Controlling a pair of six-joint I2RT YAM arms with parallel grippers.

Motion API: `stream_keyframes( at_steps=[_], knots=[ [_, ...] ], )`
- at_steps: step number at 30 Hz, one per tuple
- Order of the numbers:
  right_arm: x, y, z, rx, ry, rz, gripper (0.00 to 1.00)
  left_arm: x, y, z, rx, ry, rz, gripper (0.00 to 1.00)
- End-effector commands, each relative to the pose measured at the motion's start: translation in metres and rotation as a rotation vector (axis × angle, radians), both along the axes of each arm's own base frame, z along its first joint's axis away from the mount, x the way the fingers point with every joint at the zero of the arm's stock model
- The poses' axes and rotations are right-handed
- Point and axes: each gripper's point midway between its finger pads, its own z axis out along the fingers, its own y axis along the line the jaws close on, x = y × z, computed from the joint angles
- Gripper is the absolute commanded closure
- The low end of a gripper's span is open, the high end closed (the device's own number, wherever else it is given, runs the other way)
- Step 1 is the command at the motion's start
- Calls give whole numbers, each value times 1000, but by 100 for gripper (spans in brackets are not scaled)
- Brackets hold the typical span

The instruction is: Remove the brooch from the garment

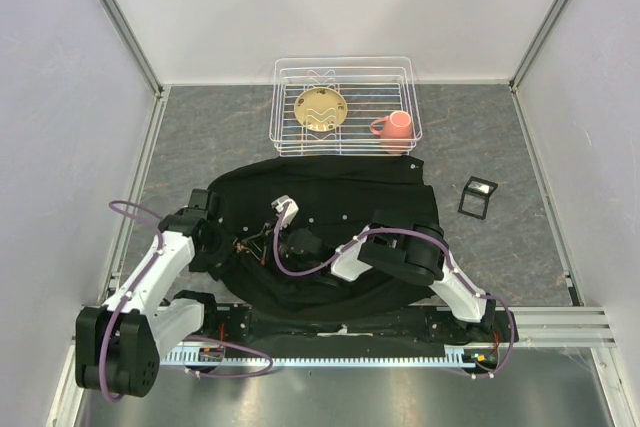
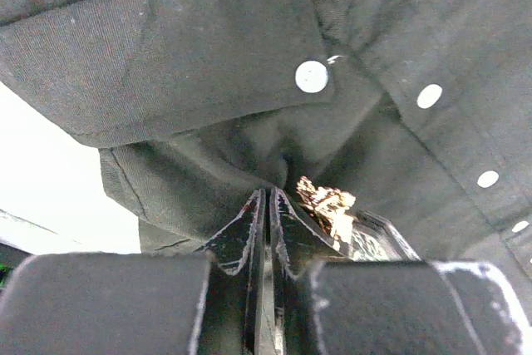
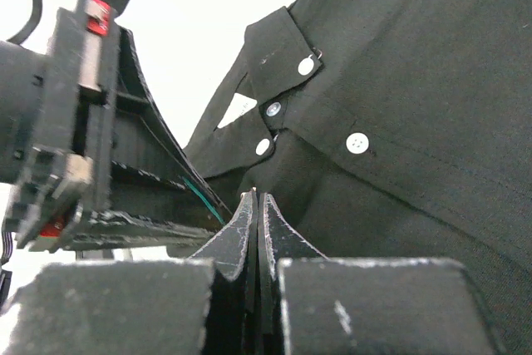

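The garment [image 1: 340, 197] is a black shirt spread on the table, with a row of white buttons [image 2: 312, 76]. My left gripper [image 1: 258, 243] is shut on a raised fold of its cloth [image 2: 249, 147], as the left wrist view [image 2: 270, 193] shows. The brooch [image 2: 327, 204] looks golden and sits just right of those jaws, at the tip of my right gripper's finger [image 2: 378, 239]. My right gripper [image 1: 280, 244] faces the left one, tip to tip. In the right wrist view [image 3: 256, 197] its jaws are pressed together with a tiny pale speck at their tip. The garment [image 3: 416, 64] fills that view's right side.
A white wire rack [image 1: 345, 67] at the back holds a yellow plate [image 1: 320, 109] and a pink cup [image 1: 397, 127]. A small black frame [image 1: 478, 197] lies right of the shirt. The left gripper's body [image 3: 83, 147] crowds the right wrist view's left side.
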Motion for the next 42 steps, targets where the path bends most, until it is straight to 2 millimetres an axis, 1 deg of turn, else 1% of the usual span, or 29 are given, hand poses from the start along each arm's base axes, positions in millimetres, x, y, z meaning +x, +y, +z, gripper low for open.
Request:
stream_keyframes(
  at_steps=[1,5,8,11,13,16,17,19,20,22,24,26,28,31,32,33,35,36,38,39,40,42],
  knots=[
    [7,10,35,84,-52,-22,100,0,-3,-10,-19,18,-17,90],
    [9,11,34,84,-53,-35,100,-8,-10,-12,-63,18,-15,92],
    [9,13,34,87,-47,-30,100,-9,-10,-10,-68,-2,-7,92],
    [9,10,28,70,-37,-37,100,-4,-7,-3,-50,-26,-9,91],
    [9,8,21,42,-15,-40,100,3,-5,5,-38,-47,-13,89],
    [5,7,10,13,22,-14,94,12,-2,15,-18,-72,-17,88],
    [5,7,7,9,34,1,90,15,-1,18,-9,-83,-20,88],
    [7,4,2,11,55,17,86,21,1,24,5,-102,-18,88],
    [6,4,1,12,58,31,82,22,4,25,21,-105,-14,88],
    [6,4,1,9,60,43,80,25,7,28,31,-112,-5,88],
    [4,3,2,8,63,58,75,31,8,30,35,-129,0,87],
    [2,2,3,5,67,64,70,35,4,30,16,-139,-11,87],
    [3,2,5,4,75,67,67,36,0,24,-3,-124,-22,87],
    [2,5,7,-10,101,97,63,26,-5,10,-33,-61,-23,90],
    [2,5,8,-18,107,101,59,23,-7,6,-42,-47,-24,91],
    [0,5,4,-41,118,106,57,17,-7,1,-48,-36,-24,92],
    [-2,5,5,-47,131,115,54,15,-9,-2,-63,-47,-25,93],
    [-3,5,7,-44,135,118,52,9,-9,-7,-61,-35,-26,94],
    [-4,2,7,-45,136,119,49,7,-12,-6,-85,-49,-31,94],
    [-5,2,8,-46,141,118,48,2,-12,-8,-84,-41,-32,94],
    [-4,2,9,-49,141,117,48,2,-12,-6,-86,-52,-31,94],
    [-10,3,8,-71,153,146,47,-3,-12,-7,-88,-43,-31,94]
  ],
)
